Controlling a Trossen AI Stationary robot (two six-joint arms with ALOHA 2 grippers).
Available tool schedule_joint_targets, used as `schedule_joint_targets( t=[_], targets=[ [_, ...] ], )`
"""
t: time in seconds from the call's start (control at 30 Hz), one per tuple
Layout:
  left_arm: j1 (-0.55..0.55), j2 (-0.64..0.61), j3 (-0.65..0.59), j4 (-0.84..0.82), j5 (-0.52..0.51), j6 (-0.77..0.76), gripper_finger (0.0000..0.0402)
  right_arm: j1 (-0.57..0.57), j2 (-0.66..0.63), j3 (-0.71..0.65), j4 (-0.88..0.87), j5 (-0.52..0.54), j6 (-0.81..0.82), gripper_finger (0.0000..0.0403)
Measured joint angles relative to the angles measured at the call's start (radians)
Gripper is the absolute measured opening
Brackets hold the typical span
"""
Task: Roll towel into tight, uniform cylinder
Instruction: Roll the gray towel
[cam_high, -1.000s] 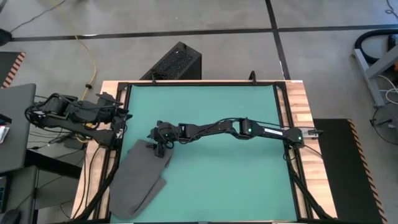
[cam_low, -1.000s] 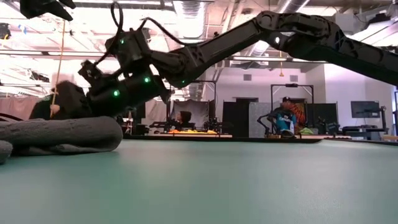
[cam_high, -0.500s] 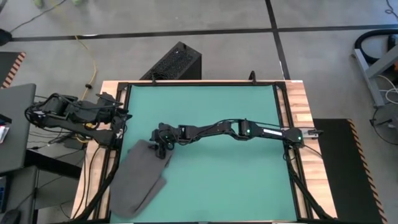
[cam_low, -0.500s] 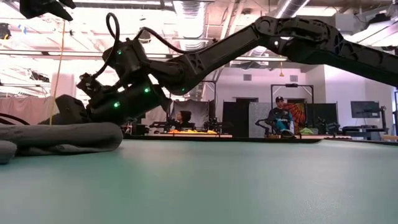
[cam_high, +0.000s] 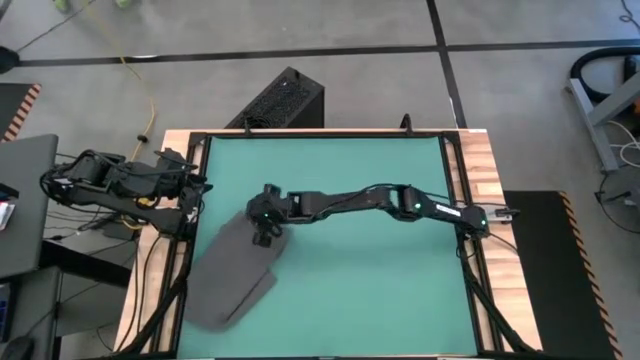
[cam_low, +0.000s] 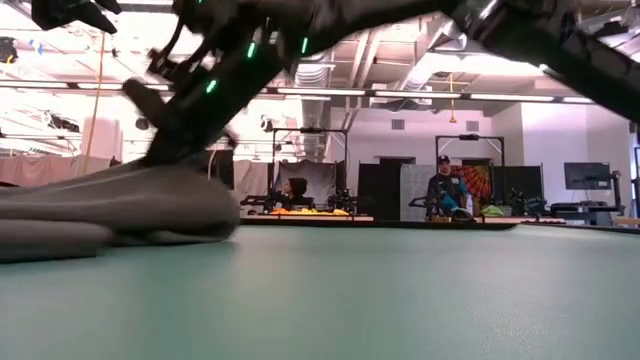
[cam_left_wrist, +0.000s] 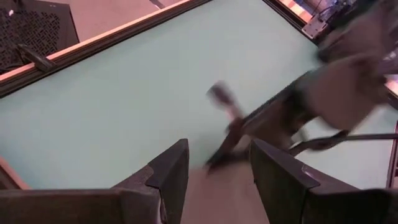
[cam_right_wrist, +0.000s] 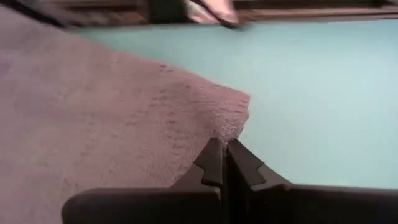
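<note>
The dark grey towel (cam_high: 235, 275) lies on the near left part of the green mat (cam_high: 380, 180), its far end raised toward my right gripper (cam_high: 262, 238). That gripper is shut on the towel, and its arm reaches in from the table's right side. In the low view the cloth (cam_low: 120, 205) slopes up to the gripper (cam_low: 165, 150). My left gripper (cam_high: 197, 187) waits open over the table's left edge, with nothing between its fingers (cam_left_wrist: 180, 168). My right gripper pinches the towel's far edge beside its corner (cam_right_wrist: 229, 134) between its two shut fingers (cam_right_wrist: 212, 163). The fingers slant down from the table's right side. That end of the towel is lifted off the mat. The rest (cam_right_wrist: 93, 112) lies on the mat.
A black box (cam_high: 283, 100) stands on the floor beyond the table's far edge. A wooden border (cam_high: 480, 170) frames the mat, and most of the mat to the right of the towel is bare. People (cam_low: 445, 190) are in the room far behind.
My right gripper has shut on the towel's far edge, then risen and tipped steeper. The towel's far end has come up off the mat and shifted a little toward the right. Its near part has stayed on the mat.
</note>
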Motion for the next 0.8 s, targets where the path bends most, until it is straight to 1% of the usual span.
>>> schedule_joint_targets(
  t=[0.1, 0.17, 0.23, 0.33, 0.47, 0.57, 0.63, 0.8],
  targets=[
    [0.000, 0.007, -0.021, 0.013, 0.000, 0.020, 0.0160, 0.025, -0.096, 0.000, -0.191, 0.174, -0.069, 0.0018],
    [0.000, 0.017, -0.039, 0.024, 0.000, 0.038, 0.0160, 0.044, -0.169, -0.001, -0.299, 0.233, -0.101, 0.0018],
    [0.000, 0.029, -0.063, 0.047, -0.001, 0.047, 0.0160, 0.066, -0.250, -0.001, -0.398, 0.250, -0.103, 0.0018],
    [0.000, 0.042, -0.115, 0.109, -0.001, 0.058, 0.0160, 0.109, -0.359, 0.000, -0.495, 0.251, -0.072, 0.0018],
    [0.000, 0.059, -0.200, 0.235, -0.001, 0.135, 0.0160, 0.165, -0.456, 0.000, -0.601, 0.254, -0.006, 0.0018],
    [0.000, 0.065, -0.285, 0.374, 0.000, 0.172, 0.0160, 0.207, -0.499, 0.000, -0.673, 0.283, 0.047, 0.0018],
    [0.000, 0.065, -0.353, 0.483, 0.022, 0.215, 0.0161, 0.240, -0.515, 0.000, -0.719, 0.300, 0.079, 0.0018],
    [0.000, 0.068, -0.556, 0.883, 0.143, 0.375, 0.0182, 0.325, -0.518, 0.000, -0.782, 0.312, 0.137, 0.0018]
  ],
)
